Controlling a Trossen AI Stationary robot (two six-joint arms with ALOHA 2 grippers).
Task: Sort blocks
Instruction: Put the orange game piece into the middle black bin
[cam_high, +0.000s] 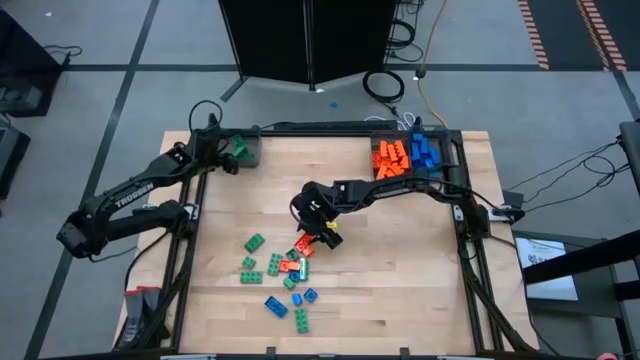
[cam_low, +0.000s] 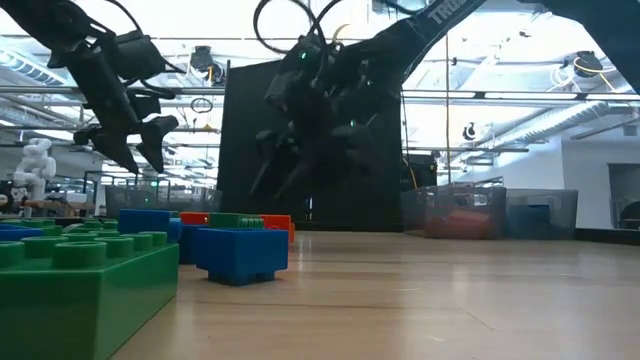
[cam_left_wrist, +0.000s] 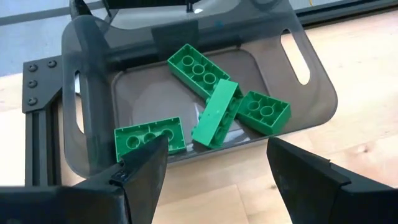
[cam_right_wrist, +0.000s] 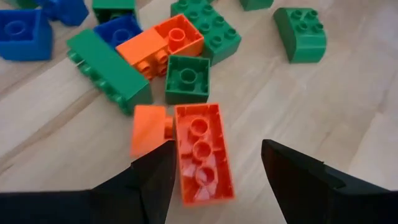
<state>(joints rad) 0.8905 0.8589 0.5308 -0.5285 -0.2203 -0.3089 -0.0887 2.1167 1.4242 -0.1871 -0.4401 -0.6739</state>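
Observation:
A loose pile of green, orange and blue blocks (cam_high: 285, 268) lies on the wooden table near its middle. My right gripper (cam_high: 322, 232) hovers open at the pile's far edge. In the right wrist view its fingers stand on either side of an orange block (cam_right_wrist: 202, 152) that lies with its hollow underside up, beside a smaller orange piece (cam_right_wrist: 148, 127); I see no touch. My left gripper (cam_left_wrist: 216, 149) stands open over the near rim of the grey bin (cam_left_wrist: 314, 99) at the far left, which holds several green blocks (cam_left_wrist: 214, 112). Nothing is between its fingers.
Two bins at the far right hold orange blocks (cam_high: 390, 158) and blue blocks (cam_high: 425, 152). A dark frame rail (cam_high: 330, 128) runs round the table. In the low view a green block (cam_low: 80, 285) and a blue block (cam_low: 235, 250) lie close to the near edge.

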